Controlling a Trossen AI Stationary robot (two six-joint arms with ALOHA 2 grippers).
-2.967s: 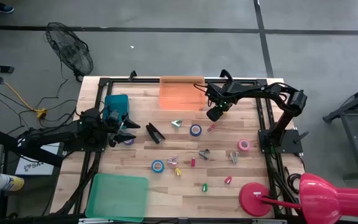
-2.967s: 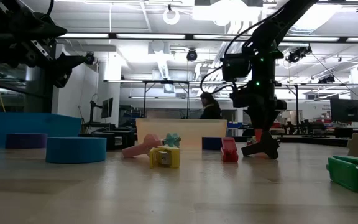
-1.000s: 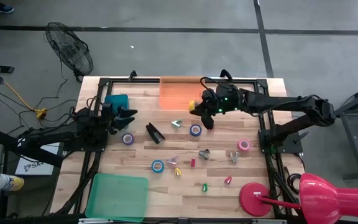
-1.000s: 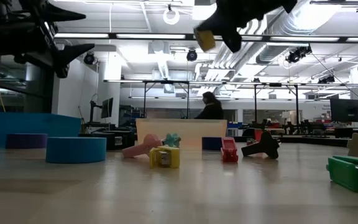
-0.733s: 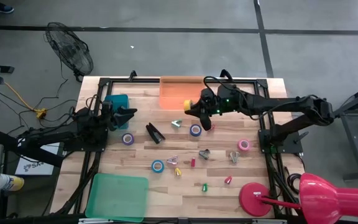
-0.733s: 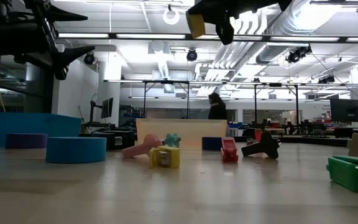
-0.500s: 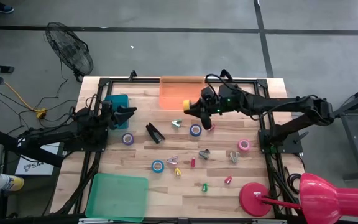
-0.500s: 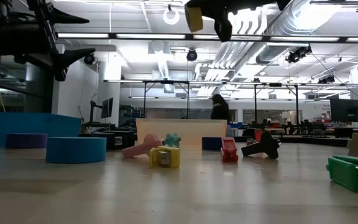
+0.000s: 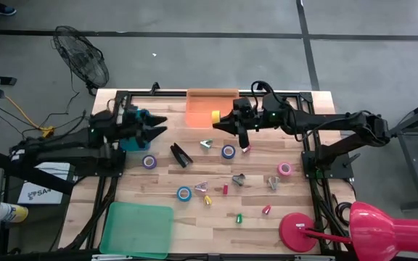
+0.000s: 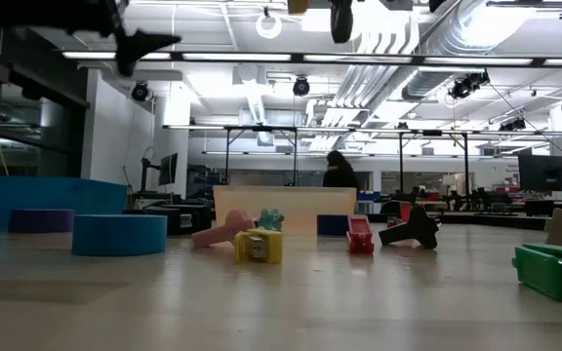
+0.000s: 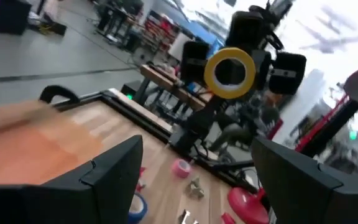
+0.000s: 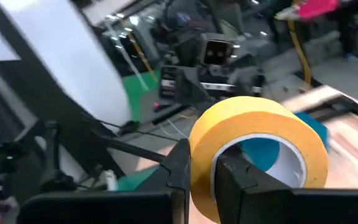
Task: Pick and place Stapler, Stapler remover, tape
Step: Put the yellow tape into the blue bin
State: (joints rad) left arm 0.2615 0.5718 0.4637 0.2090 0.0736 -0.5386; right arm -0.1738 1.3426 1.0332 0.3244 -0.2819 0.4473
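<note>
Right gripper [image 9: 222,120] pinching yellow tape [image 9: 215,116] through its hole, above orange tray [image 9: 202,109]; let left gripper take it, then release; left gripper [image 9: 158,124] spread, moving from blue bin [image 9: 130,129] toward the tape.

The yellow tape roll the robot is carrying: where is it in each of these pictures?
High view: yellow tape roll held by the right gripper over the orange tray.
Low view: top edge, mostly cut off.
Left wrist view: facing us, upper middle.
Right wrist view: close up, pinched between the fingers.
Shared landmark: the right gripper itself.
</note>
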